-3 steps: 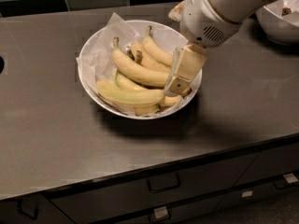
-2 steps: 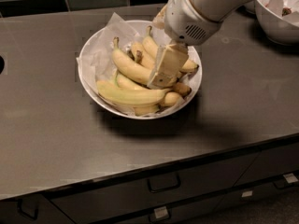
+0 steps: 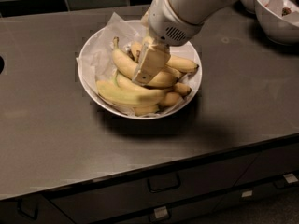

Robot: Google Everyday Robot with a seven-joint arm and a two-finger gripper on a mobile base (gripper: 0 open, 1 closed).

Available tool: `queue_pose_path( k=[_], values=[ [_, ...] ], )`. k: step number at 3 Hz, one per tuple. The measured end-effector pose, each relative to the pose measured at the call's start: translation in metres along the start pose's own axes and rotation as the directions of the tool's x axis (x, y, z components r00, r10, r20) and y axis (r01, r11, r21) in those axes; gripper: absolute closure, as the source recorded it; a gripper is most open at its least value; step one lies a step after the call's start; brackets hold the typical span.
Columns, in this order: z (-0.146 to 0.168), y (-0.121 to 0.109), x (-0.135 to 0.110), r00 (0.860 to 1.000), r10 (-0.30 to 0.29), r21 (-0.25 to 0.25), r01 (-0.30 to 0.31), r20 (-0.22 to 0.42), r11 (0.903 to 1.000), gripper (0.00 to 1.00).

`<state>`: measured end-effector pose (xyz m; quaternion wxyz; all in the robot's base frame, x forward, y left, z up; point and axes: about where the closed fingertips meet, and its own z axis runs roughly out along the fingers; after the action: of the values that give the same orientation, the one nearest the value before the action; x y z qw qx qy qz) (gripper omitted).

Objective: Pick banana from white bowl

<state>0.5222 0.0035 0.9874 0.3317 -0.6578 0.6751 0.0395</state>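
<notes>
A dark grey counter fills most of the frame, with drawer fronts seen along the lower edge. A thick white robot arm is seen coming down from the upper right towards the middle of the frame.

A wide, shallow white bowl is placed on the counter, just above and left of the frame's centre. It is lined with crumpled white paper, which is raised above the rim at the upper left. A second, deeper white bowl is seen in the upper right corner, well apart from the first.

Several bananas are piled in the lined bowl. The banana of the task, long, yellow and evenly curved, is laid across the middle of the pile, its thin greenish stem pointed up and to the left. A paler long banana is laid along the lower edge of the pile, and shorter dark-tipped ones are gathered on the right side.

The tan hand is held above the bowl at the end of the arm, and its tip is over the middle of the long yellow banana, not touching it. The hand is open.
</notes>
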Motion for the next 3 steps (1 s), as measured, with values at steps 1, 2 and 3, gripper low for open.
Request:
queue_pose_path(
  k=[1,2,3],
  values=[
    [0.008,-0.003,-0.002,0.999,0.032,0.065,-0.032,0.004,0.9974,0.18],
    [0.022,-0.006,-0.005,0.999,0.044,0.094,-0.044,-0.002,0.9947,0.19],
    [0.036,-0.008,-0.013,0.999,0.041,0.082,-0.039,-0.014,0.9959,0.19]
  ],
)
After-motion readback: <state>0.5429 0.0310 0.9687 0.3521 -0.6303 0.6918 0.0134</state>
